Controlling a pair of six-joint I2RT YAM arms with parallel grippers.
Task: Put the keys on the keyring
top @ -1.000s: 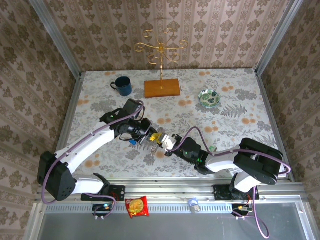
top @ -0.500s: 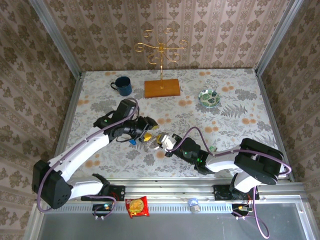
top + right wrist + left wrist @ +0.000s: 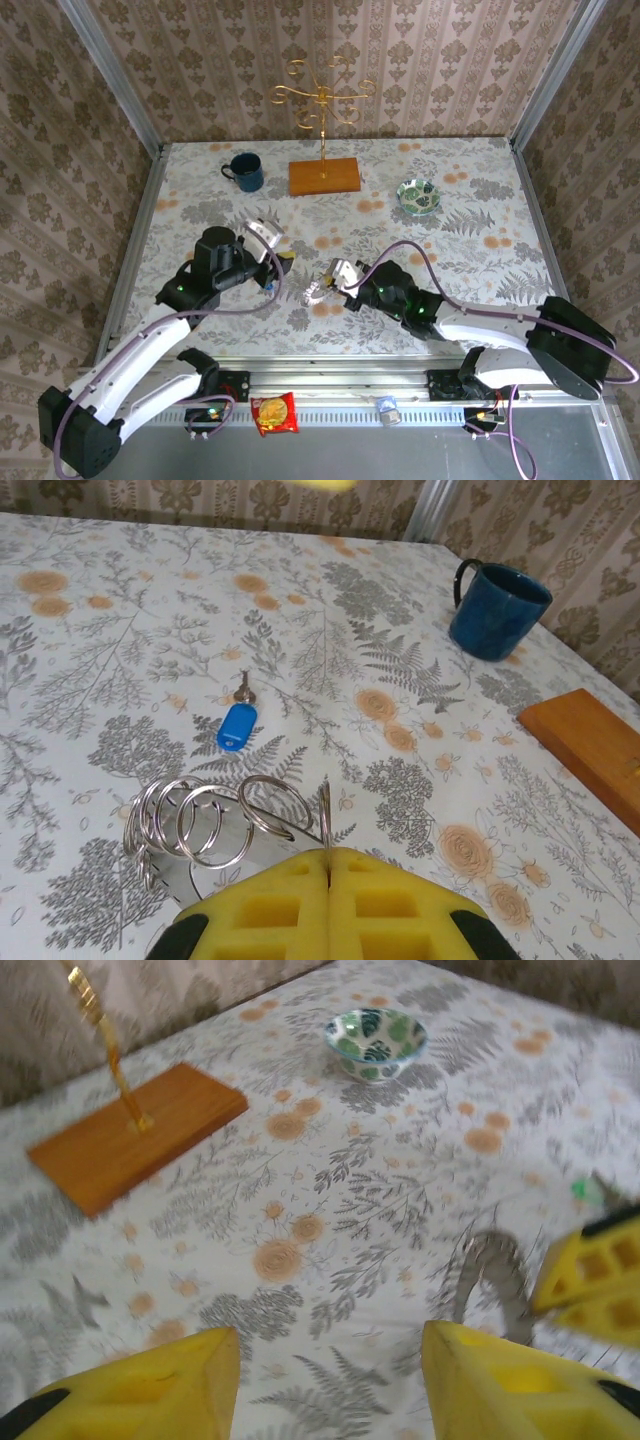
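My right gripper [image 3: 328, 865] is shut on the edge of one silver split ring of the keyring [image 3: 205, 818], a cluster of several linked metal rings on a flat metal tab. From above, the keyring [image 3: 315, 292] hangs at the tip of the right gripper [image 3: 332, 282], mid-table. A key with a blue plastic head [image 3: 237, 726] lies flat on the cloth just beyond the rings. My left gripper [image 3: 330, 1390] is open with only cloth between its yellow fingers [image 3: 150, 1385]; it hovers left of the keyring [image 3: 488, 1272]. A greenish key head [image 3: 584, 1189] shows far right.
A blue mug [image 3: 243, 171] stands at the back left. A gold hook stand on a wooden base [image 3: 324, 176] is at the back centre, and a patterned green bowl [image 3: 418, 195] at the back right. A snack packet [image 3: 274, 413] lies on the front rail.
The left gripper has let go at the keyring, opened and drawn back to the left. The right gripper has closed on the keyring, and its arm has swung a little.
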